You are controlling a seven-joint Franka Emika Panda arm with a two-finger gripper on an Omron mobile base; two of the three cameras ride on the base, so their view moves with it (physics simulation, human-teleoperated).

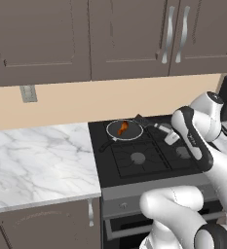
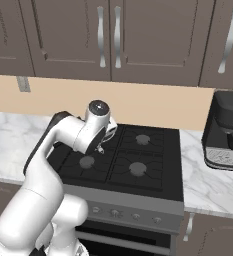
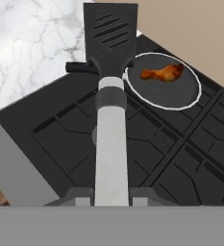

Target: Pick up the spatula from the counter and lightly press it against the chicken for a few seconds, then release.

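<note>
My gripper (image 3: 111, 197) is shut on the spatula (image 3: 110, 110), whose white handle runs up to a slotted black blade. The blade hangs above the stove, beside the near rim of a black pan (image 3: 180, 93), apart from it. In the pan lies the chicken (image 3: 162, 73), an orange-brown drumstick that the blade is not touching. In the left base view the spatula (image 1: 145, 121) points left from my gripper (image 1: 170, 136) toward the pan (image 1: 132, 133) and the chicken (image 1: 123, 128). In the right base view my hand (image 2: 99, 126) hovers over the stove's left burners.
The black stove (image 1: 139, 158) has several burners. White marble counter (image 1: 37, 160) lies to its left, and a dark coffee machine (image 2: 227, 132) stands on the counter to its right. Brown cabinets (image 1: 110, 34) hang above a beige wall.
</note>
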